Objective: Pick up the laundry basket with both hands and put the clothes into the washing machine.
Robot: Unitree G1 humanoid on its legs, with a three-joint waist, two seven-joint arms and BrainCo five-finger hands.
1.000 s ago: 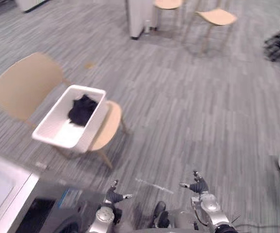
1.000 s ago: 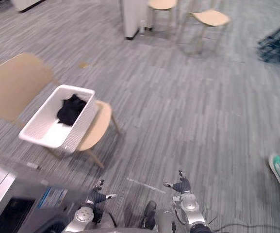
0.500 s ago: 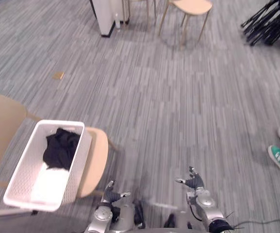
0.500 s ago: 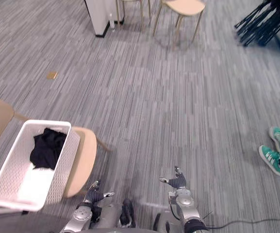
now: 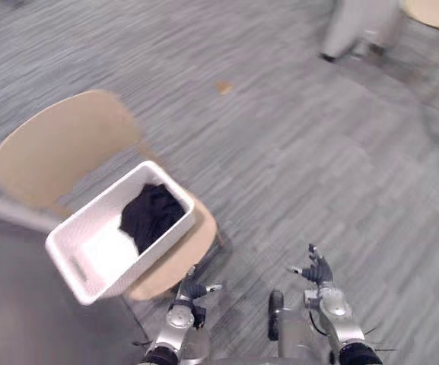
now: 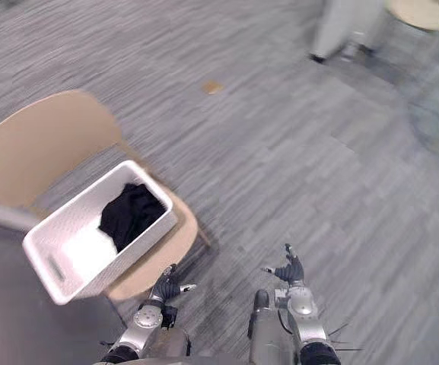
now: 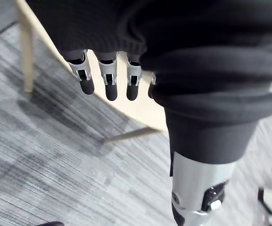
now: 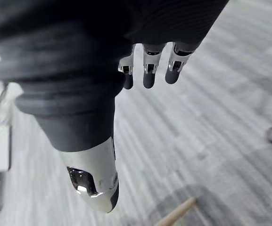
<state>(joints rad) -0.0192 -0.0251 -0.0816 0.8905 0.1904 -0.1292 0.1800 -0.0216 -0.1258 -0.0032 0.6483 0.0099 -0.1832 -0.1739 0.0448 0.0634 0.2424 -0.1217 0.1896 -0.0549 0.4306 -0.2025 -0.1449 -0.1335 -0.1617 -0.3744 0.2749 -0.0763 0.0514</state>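
Observation:
A white laundry basket [image 5: 97, 255] rests on the seat of a tan chair [image 5: 59, 152], with a black garment [image 5: 152, 215] bunched in its far half. My left hand [image 5: 192, 288] hangs low just in front of the chair seat, fingers relaxed and holding nothing; its fingers [image 7: 106, 81] point at the seat edge. My right hand [image 5: 316, 270] is out over the carpet to the right, open and empty, its fingers [image 8: 147, 70] straight.
Grey striped carpet [image 5: 318, 175] spreads to the right of the chair. A white pillar base [image 5: 356, 30] and another tan seat [image 5: 436, 11] stand at the far right. A dark grey surface [image 5: 21, 304] lies at the lower left beside the basket.
The camera has swung, so the chair and basket now sit closer and more central. Both hands stay low, open and empty.

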